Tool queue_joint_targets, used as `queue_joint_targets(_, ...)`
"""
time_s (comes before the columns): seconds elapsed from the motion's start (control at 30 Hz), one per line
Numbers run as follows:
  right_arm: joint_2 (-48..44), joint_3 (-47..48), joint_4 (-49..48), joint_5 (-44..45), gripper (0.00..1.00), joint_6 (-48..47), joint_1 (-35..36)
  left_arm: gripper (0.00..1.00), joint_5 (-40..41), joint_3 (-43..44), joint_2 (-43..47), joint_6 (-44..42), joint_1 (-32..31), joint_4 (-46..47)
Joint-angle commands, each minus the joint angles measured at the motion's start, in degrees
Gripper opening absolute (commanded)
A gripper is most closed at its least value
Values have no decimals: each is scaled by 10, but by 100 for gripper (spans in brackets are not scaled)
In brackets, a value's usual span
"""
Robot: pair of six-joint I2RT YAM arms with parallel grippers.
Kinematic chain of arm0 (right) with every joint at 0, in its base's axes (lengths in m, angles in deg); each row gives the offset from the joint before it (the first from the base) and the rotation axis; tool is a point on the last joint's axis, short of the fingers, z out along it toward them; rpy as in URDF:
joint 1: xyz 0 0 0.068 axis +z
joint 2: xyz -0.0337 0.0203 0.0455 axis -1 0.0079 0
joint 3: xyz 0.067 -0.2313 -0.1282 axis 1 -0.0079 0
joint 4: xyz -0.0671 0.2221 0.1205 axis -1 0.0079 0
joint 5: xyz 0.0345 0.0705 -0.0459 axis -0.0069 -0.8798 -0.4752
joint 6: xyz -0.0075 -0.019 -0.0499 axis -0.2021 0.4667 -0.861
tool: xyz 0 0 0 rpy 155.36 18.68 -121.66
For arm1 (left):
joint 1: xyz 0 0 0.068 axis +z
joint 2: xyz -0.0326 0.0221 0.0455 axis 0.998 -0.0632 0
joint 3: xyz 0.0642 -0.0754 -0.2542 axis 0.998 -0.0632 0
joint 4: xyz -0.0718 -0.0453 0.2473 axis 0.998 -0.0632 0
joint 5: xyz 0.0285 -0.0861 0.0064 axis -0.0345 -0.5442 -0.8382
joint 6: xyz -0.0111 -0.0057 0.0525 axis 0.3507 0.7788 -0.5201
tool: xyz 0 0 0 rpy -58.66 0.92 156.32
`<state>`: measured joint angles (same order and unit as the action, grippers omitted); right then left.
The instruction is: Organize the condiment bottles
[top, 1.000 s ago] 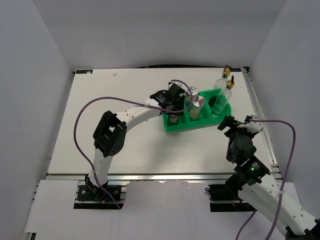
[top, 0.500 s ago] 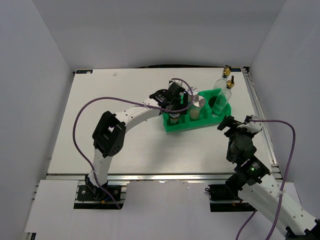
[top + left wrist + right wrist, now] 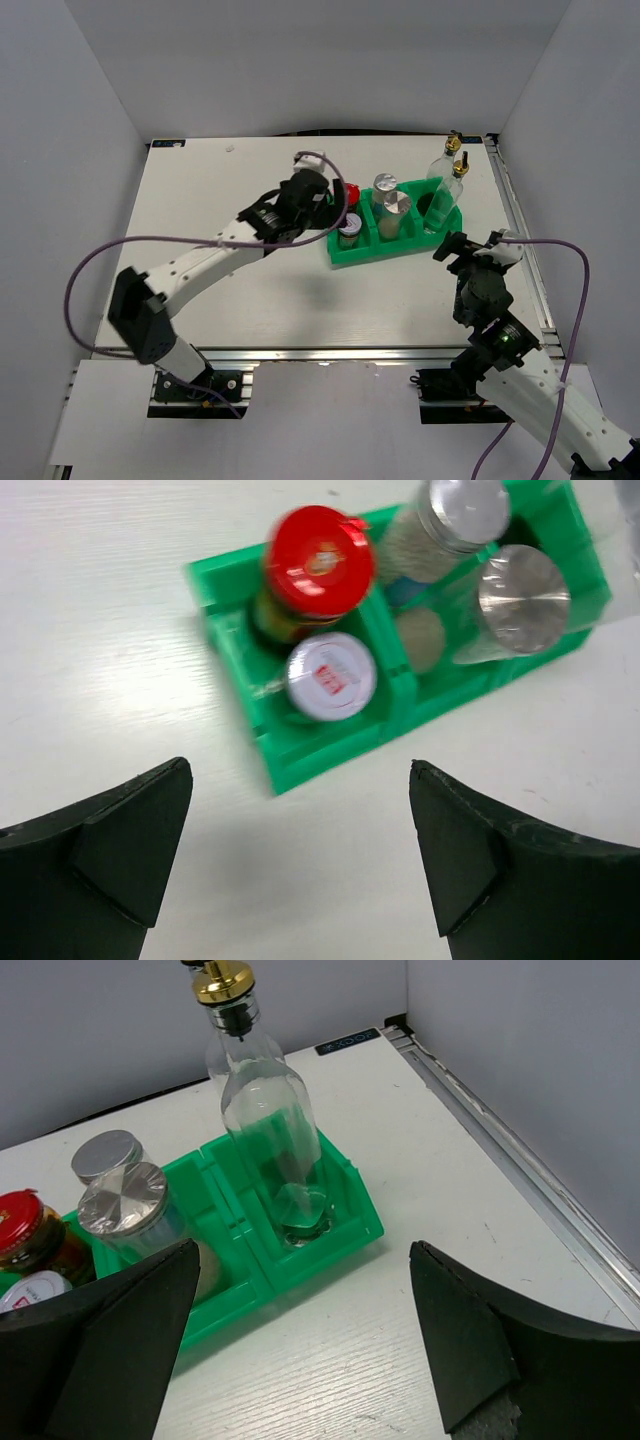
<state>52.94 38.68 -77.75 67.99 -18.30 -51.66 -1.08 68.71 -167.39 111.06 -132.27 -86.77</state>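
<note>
The left gripper (image 3: 300, 778) hangs over the table just in front of the left end of the tray (image 3: 372, 254), its fingers wide apart and holding nothing. In the tray's left compartment stand the red-capped bottle (image 3: 318, 552) at the back and the white-lidded jar (image 3: 331, 676) in front of it. The middle compartment holds two shakers (image 3: 522, 585). A tall glass bottle (image 3: 268, 1110) stands upright in the right compartment. The second tall bottle (image 3: 443, 165) stands behind it in the same compartment.

The right gripper (image 3: 305, 1248) waits in front of the tray's right end, also spread open and empty.

The left side looks finished, so the job seems close to done.
</note>
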Motion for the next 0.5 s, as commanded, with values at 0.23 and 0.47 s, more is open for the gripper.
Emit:
queue_joint_targets(0.23, 3, -1, -40, -30, 89, 2, -3, 98, 153, -268, 268, 84, 178, 4)
queue_joint_targets(0.47, 4, -5, -41, -26, 89, 0, -2, 98, 172, -304, 318, 89, 206, 7)
